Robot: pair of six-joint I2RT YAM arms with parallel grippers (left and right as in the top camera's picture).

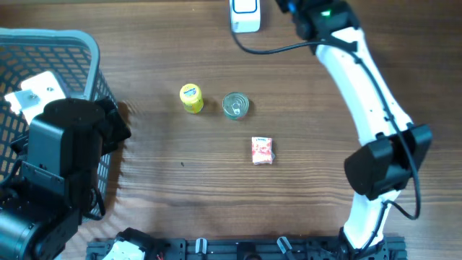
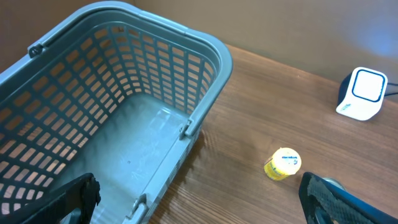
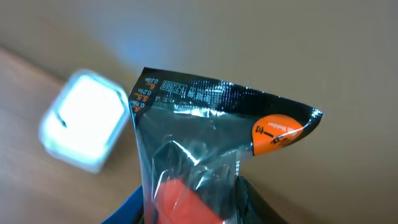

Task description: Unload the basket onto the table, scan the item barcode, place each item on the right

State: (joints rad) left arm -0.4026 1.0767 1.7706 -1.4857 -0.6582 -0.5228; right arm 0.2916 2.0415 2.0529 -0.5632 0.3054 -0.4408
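The packet [image 3: 217,143], clear plastic with a black printed strip along its top and an orange sticker at one corner, is held up off the tabletop [image 1: 325,195], just beside the white scanner [image 3: 84,127] at the far edge. The right fingers [image 3: 255,205] are closed on its lower part, which leaves the top strip free and facing outward. That suits showing the print to the scanner's lit window. I cannot make out a barcode itself on the side in view, so the packet may need turning before it reads.

The left fingers [image 2: 339,200] are spread wide and hold nothing. They hang over the grey basket [image 2: 205,50] at the left side, well away from the scanner, probably so as not to block the right arm.

Out on the tabletop lie a yellow tub [image 1: 191,98], a tin can [image 1: 235,105] just beside it and a red-and-white sachet [image 1: 262,150] nearer the robot, likely waiting their turn.
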